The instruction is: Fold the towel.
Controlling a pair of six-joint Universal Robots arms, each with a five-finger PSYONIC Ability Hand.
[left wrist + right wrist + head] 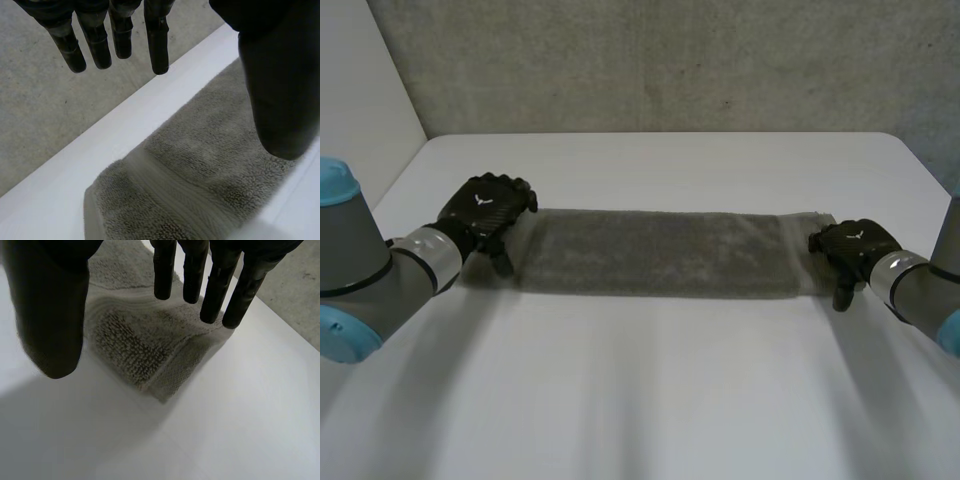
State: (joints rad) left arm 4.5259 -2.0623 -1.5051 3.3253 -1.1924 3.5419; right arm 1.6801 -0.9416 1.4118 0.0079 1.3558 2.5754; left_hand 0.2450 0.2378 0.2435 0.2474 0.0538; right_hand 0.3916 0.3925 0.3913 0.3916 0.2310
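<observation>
The towel (655, 252) lies as 1 long strip on the table (650, 400). The left hand (485, 212) and the right hand (855, 250) are at its 2 ends, fingers straight, holding nothing.

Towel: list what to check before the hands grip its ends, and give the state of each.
1. The towel lies as one long strip on the table: ok.
2. The left hand is at the towel's left end: ok.
3. The right hand is at its right end: ok.
4. Both hands open, fingers straight, thumbs apart: ok.
5. Right end flat: not ok, rumpled below the fingers.
6. Fingers touching the cloth: right hand cannot tell, left hand no.
</observation>
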